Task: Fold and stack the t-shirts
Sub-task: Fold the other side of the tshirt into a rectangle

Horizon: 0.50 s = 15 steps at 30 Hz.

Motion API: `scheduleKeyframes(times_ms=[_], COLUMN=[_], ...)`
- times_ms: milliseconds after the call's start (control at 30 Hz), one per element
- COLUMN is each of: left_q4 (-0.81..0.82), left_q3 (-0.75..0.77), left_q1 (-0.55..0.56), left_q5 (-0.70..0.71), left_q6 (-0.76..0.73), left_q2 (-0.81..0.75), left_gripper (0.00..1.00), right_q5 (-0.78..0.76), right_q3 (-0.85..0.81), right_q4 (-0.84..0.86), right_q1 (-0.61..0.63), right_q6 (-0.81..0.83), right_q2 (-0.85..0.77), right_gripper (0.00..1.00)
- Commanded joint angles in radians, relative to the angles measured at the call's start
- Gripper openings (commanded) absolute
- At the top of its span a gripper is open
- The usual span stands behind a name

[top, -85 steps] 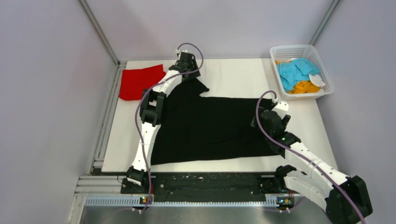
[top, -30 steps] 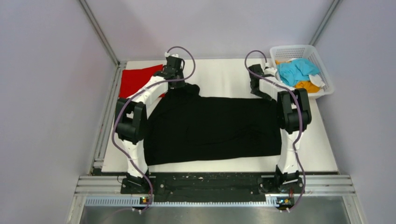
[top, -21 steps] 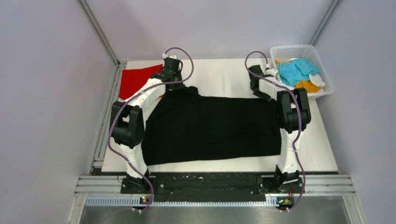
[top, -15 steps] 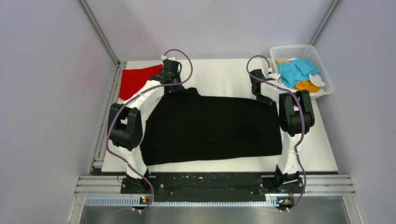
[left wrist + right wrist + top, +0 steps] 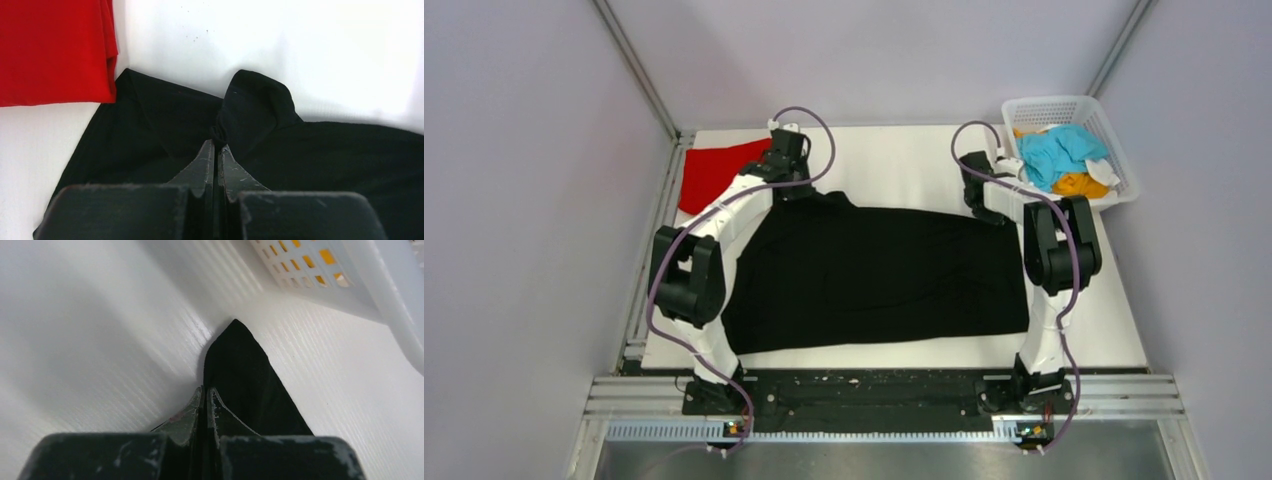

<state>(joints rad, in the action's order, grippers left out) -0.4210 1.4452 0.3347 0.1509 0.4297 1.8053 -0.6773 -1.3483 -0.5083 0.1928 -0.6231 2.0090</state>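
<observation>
We see the black shirt (image 5: pixel 884 275) spread flat over the middle of the worktop (image 5: pixel 904 160), its long side running left to right and its near edge lying close to the worktop's near edge. At its far left corner the cloth puckers into a small rounded hump, and there the left pincer (image 5: pixel 216 145) has its fingers pressed together on a fold of the black cloth, with no gap showing between them. At the far right corner the cloth runs out to a narrow point, and the right pincer (image 5: pixel 205 389) is closed tight on that corner, the black tip reaching out past its fingertips toward the basket (image 5: pixel 1064 103). The left pincer is raised and the right one sits low on the far edge of the shirt, well apart from each other. The red shirt (image 5: pixel 714 172) lies folded in the far left corner of the worktop, its near edge just beside the black cloth by the left pincer; from the left wrist we cannot tell whether the two touch. The basket stands at the far right corner, and in it the blue shirt (image 5: pixel 1054 150) lies crumpled on top of the orange shirt (image 5: pixel 1079 185).
</observation>
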Motion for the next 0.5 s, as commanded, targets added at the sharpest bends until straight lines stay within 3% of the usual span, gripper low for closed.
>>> scheduleKeyframes(times_ms=[0, 167, 467], left_q4=[-0.020, -0.041, -0.118], left_q3=[0.007, -0.104, -0.356], left_q1=[0.002, 0.043, 0.183], left_q5=[-0.028, -0.014, 0.178], left_q6=[-0.006, 0.034, 0.184], left_q2=[-0.089, -0.195, -0.482], left_gripper=[0.00, 0.00, 0.00], right_q5=[0.031, 0.041, 0.062], right_q3=[0.051, 0.115, 0.194], right_q4=[0.124, 0.178, 0.192], right_q1=[0.010, 0.037, 0.061], right_q6=[0.077, 0.135, 0.149], right_q2=[-0.122, -0.195, -0.260], right_gripper=[0.00, 0.00, 0.00])
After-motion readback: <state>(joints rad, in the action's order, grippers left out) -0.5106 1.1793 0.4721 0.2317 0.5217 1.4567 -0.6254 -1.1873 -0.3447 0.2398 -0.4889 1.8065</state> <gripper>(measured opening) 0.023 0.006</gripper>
